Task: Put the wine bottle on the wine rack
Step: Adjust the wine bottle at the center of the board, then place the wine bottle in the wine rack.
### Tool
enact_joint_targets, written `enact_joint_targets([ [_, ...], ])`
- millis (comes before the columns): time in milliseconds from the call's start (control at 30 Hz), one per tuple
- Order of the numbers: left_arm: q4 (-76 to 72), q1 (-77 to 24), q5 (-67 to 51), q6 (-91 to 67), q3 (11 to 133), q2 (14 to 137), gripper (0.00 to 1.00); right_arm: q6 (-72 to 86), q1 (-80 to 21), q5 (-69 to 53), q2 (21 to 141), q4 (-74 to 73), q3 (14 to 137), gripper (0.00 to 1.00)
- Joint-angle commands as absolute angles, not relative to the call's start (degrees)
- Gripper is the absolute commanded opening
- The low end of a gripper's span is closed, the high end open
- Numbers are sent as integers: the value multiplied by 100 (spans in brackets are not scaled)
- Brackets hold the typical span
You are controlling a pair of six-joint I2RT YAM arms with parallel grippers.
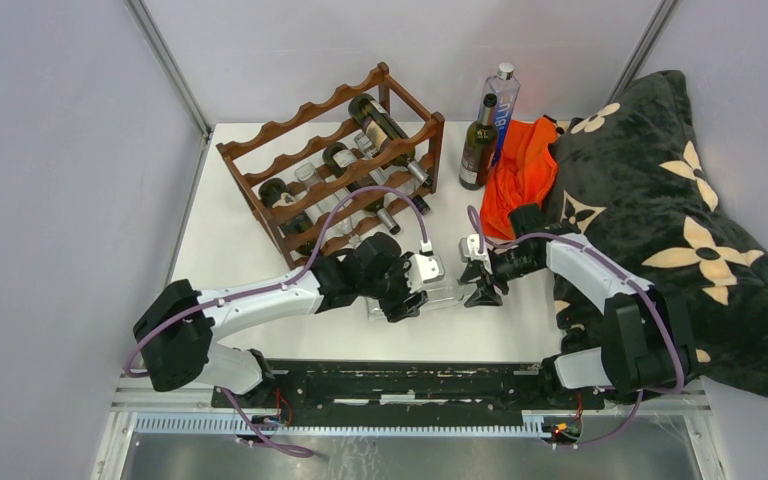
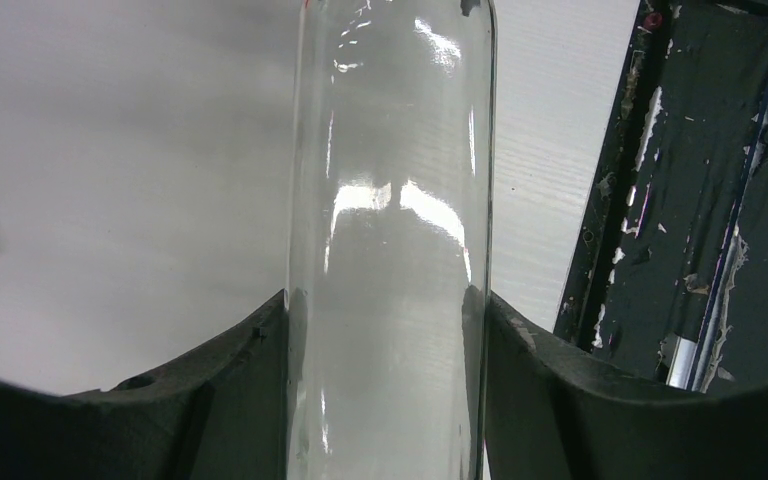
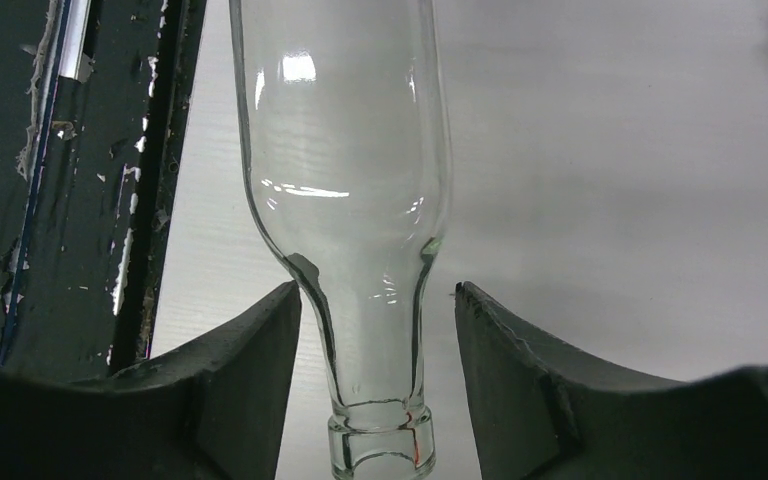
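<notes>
A clear glass wine bottle [image 1: 443,296] is held on its side in the air above the table, near the front edge, between my two grippers. My left gripper [image 1: 412,291] is shut on its body; in the left wrist view both fingers [image 2: 230,390] press against the glass [image 2: 390,250]. My right gripper [image 1: 480,283] is open around the neck [image 3: 375,330], with a gap on each side between the fingers [image 3: 520,370] and the glass. The bottle's mouth points toward the right wrist. The reddish-brown wooden wine rack [image 1: 290,133] stands at the back left and holds several bottles.
A dark green wine bottle [image 1: 478,145] and a clear blue-labelled bottle [image 1: 501,105] stand upright at the back, right of the rack. An orange cloth [image 1: 522,170] and a big black flower-patterned blanket [image 1: 660,200] cover the right side. The black base rail [image 1: 410,380] runs along the near edge.
</notes>
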State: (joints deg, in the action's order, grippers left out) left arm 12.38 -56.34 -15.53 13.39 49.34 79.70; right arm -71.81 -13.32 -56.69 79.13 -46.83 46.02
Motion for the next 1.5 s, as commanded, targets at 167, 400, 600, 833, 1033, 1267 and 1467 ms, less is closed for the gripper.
enact_joint_targets([
  [167,860,-5615,-1779,1547,5055,7682,2,-7420,-1382,-5984,7990,-4665,4558,55],
  [400,866,-5616,-1746,1556,5071,7655,2,-7620,-1429,-6026,8070,-4877,4632,11],
  [600,908,-5616,-1374,1433,5080,7713,23,-7859,-1423,-6109,8337,-5827,5243,0],
  [833,778,-5616,-969,1307,4983,7767,72,-7853,-1334,-6354,8451,-6262,5599,0],
  [1033,741,-5616,-668,1251,4974,7655,88,-7631,-1239,-6436,8474,-6238,5673,0],
  [1267,785,-5616,-504,1152,5069,7324,100,-7637,-1134,-6592,8544,-6408,5778,0],
  [1467,949,-5616,-509,912,5365,6724,100,-7628,-958,-6670,8421,-6503,5845,0],
])
